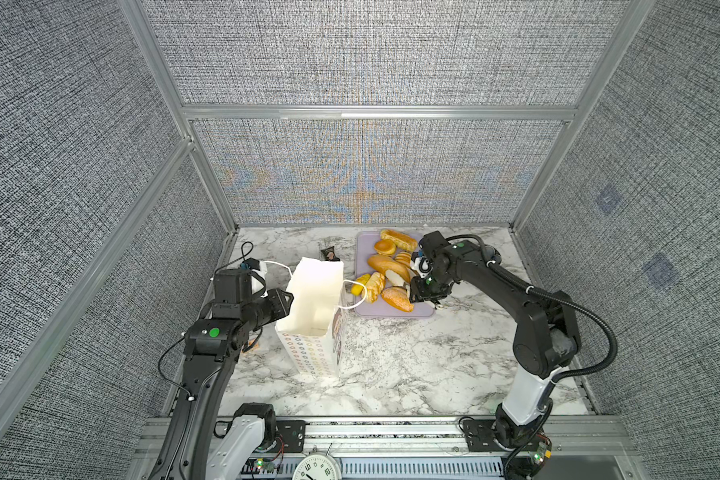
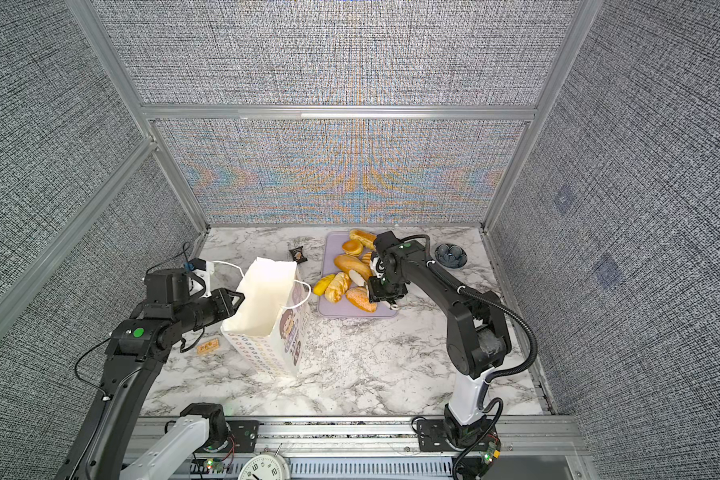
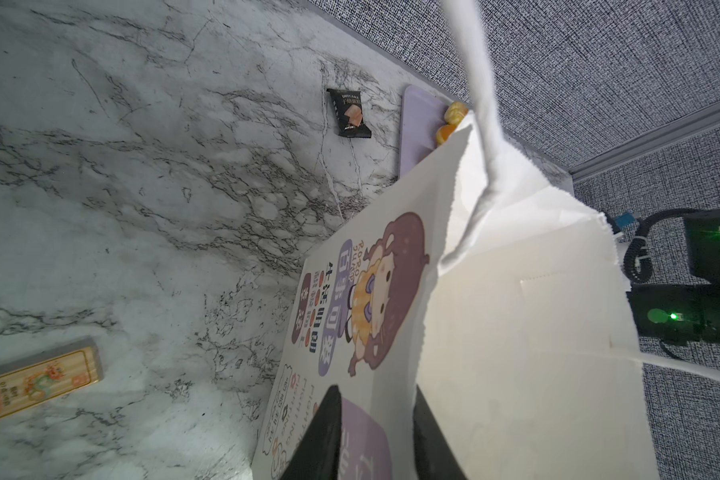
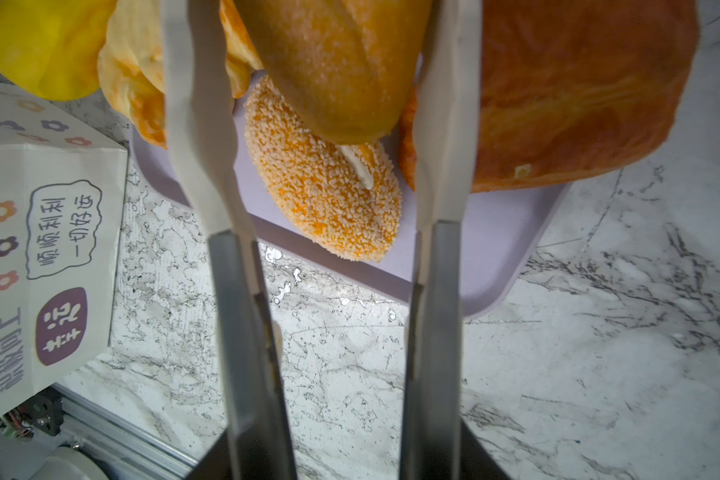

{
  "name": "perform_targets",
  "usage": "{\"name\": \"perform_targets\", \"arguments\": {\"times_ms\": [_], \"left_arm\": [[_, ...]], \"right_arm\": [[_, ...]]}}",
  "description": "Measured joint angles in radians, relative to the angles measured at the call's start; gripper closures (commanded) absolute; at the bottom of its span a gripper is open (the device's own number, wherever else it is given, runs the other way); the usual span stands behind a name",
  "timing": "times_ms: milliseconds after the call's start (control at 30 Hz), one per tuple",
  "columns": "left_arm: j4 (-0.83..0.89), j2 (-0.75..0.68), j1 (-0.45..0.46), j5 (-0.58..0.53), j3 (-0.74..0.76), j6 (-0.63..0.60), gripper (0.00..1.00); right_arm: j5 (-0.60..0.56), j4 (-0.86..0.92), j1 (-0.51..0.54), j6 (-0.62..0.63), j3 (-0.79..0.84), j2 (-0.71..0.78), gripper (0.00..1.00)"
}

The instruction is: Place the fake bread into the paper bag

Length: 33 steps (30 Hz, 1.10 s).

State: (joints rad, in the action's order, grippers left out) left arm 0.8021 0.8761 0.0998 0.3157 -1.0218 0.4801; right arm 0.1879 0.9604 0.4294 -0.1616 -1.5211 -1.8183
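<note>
Jaws of the right gripper [image 4: 316, 25] flank a sugared loaf [image 4: 333, 75] on the tray [image 4: 495, 249] at the counter's [image 4: 599, 374] far edge, its length along the fingers [image 4: 196, 124]; gripping or not, I cannot tell. The left gripper's [image 3: 375, 399] jaws, slightly apart, straddle the paper bag's [image 3: 516, 332] wall, just left of the tray.

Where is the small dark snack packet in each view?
Both top views: dark snack packet beyond the paper bag, left of the lavender tray.
Left wrist: the packet lies just off the tray's edge, past the bag.
Right wrist: not in it.
Shared landmark: the paper bag, visible in every view.
</note>
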Motion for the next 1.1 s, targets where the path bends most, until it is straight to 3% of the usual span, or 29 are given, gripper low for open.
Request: {"name": "perform_targets", "arguments": {"times_ms": [433,1100], "left_arm": [[0.000,-0.030,0.001,-0.026,-0.001,0.026,0.82],[-0.008,-0.016,0.001,-0.055,-0.048,0.025,0.99]], "right_arm": [[0.000,0.000,0.000,-0.001,0.026,0.065,0.62],[-0.003,0.032,0.000,-0.029,0.036,0.255,0.67]]}}
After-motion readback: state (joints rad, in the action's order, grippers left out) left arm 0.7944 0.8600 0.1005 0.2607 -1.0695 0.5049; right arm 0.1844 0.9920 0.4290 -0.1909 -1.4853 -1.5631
